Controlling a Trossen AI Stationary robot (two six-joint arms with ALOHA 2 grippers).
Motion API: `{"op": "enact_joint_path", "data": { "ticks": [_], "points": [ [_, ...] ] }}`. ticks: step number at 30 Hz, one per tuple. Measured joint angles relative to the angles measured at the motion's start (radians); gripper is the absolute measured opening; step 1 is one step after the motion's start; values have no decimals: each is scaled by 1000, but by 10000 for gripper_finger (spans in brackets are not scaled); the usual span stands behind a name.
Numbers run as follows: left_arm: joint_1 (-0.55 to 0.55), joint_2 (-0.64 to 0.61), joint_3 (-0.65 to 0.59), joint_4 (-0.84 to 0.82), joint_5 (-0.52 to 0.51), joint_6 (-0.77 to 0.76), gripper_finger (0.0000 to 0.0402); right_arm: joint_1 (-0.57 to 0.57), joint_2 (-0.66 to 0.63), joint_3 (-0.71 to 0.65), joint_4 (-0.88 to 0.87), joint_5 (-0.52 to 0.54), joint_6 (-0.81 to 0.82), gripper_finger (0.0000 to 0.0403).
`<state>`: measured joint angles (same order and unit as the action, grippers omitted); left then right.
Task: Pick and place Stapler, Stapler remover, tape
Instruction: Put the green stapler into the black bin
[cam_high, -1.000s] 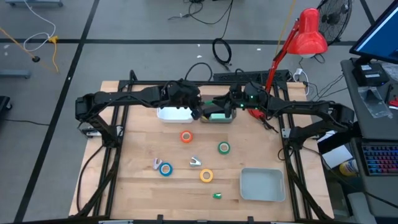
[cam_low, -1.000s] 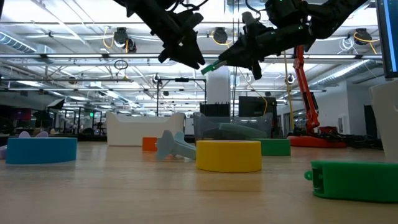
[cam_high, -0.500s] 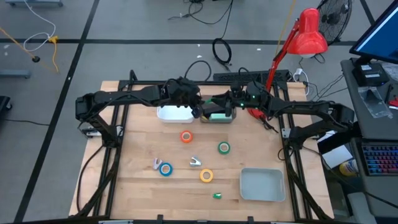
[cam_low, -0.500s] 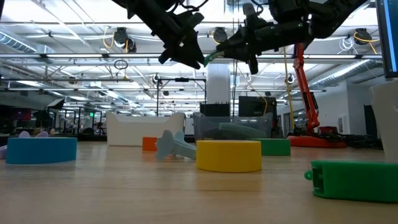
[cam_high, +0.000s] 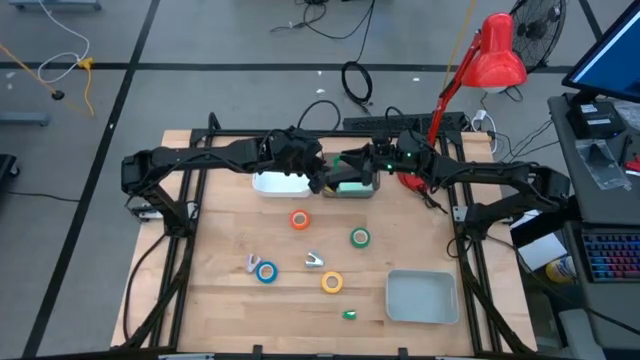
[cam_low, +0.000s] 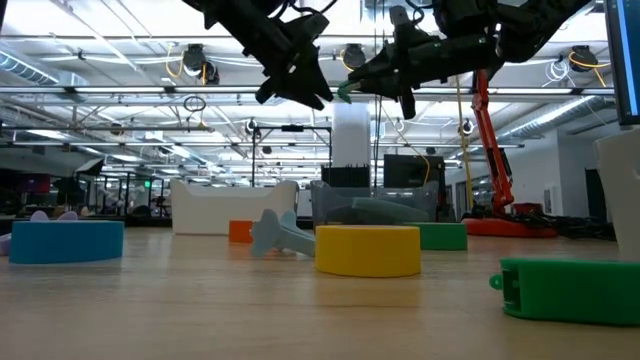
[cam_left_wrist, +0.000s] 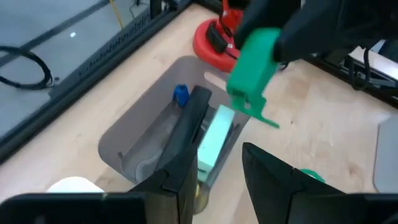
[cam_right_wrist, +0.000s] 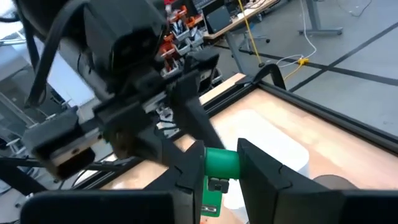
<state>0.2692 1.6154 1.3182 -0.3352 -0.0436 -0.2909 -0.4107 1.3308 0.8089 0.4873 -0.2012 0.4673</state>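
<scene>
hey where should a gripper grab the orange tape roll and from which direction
Come straight down from above. The orange tape roll lies flat on the table with open space around it, so put one finger in the core and one outside, pinching the ring's wall.

A green stapler hangs clamped above the clear bin, a pale-green stapler (cam_left_wrist: 212, 138) lies inside it, and orange (cam_high: 299, 220), green (cam_high: 360, 237), blue (cam_high: 266, 272) and yellow (cam_high: 332, 283) tape rolls lie flat on the table
</scene>
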Motion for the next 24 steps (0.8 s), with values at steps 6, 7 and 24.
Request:
{"op": "enact_joint_path", "data": {
  "ticks": [6,7,24],
  "points": [
    [-29,0,0,39,-21,-6,129,0,0,0,21,17,0,67],
    [-32,0,0,48,-33,-4,129,0,0,0,21,16,0,67],
    [-43,49,0,191,-31,-27,129,1,0,0,53,14,14,67]
  ]
}}
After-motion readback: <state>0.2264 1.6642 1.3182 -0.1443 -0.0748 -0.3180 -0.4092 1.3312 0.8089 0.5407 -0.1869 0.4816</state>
